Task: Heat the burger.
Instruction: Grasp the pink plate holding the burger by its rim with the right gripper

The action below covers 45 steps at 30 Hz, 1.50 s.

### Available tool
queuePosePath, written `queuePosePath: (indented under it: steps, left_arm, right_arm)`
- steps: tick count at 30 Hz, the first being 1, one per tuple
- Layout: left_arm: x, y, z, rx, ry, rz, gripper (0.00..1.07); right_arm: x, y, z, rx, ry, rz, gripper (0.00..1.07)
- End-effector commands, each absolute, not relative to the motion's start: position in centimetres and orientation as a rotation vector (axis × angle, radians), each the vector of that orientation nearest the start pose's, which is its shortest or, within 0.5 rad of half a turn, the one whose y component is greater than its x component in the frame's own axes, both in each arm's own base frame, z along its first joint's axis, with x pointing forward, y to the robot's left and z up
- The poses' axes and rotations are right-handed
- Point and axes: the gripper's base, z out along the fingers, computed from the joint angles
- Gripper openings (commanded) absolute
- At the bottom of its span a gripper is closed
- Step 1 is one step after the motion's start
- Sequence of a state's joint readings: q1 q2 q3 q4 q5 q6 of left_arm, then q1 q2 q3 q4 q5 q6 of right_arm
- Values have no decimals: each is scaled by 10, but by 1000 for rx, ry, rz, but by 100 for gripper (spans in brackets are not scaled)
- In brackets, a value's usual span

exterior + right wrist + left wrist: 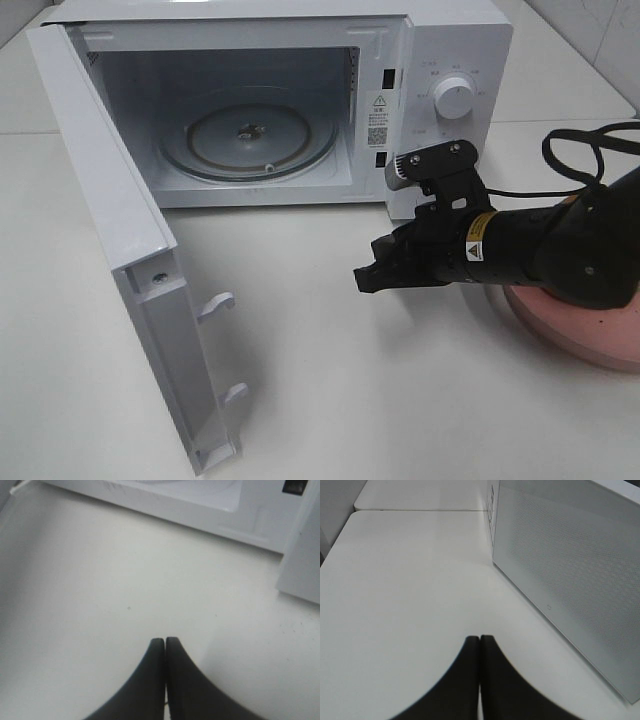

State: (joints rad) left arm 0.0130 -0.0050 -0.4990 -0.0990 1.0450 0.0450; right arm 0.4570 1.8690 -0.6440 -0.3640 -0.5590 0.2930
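White boxy microwave point(450, 60) on smooth white bench point(400, 400), door point(110, 230) swung wide open. Round clear glass turntable point(250, 140) inside, round white dial point(457, 98) on panel. Right end effector point(365, 278) matte black, curved fingers pressed together, empty, at 5 o'clock from turntable. Round pink plate point(560, 325) at its 3 o'clock, mostly behind arm. Left end effector point(480, 647) also closed, empty, near microwave's dotted panel. Burger: no view shows it, cannot tell where.
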Motion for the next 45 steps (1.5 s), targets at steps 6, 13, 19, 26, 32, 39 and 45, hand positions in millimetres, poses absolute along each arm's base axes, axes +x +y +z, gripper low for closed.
queuePosePath:
  steps: [6,13,19,26,32,39,45]
  left_arm:
    - [-7,-8,278,31,1994,-82,0]
    - [-7,-8,278,31,1994,-82,0]
    - [-7,-8,278,31,1994,-82,0]
    - [-7,-8,278,31,1994,-82,0]
    - [-7,-8,278,31,1994,-82,0]
    - [-7,-8,278,31,1994,-82,0]
    - [-7,-8,278,31,1994,-82,0]
  right_arm:
    - [289,148,136,-707,2292,228,3]
    - [297,135,159,-735,2535,-34,3]
    - [288,148,176,-865,2767,152,3]
    - [288,152,185,-832,2822,213,18]
    - [286,152,184,-772,2861,216,59]
    - [286,138,183,-710,2928,22,80]
    - [291,131,179,-706,2910,-124,78]
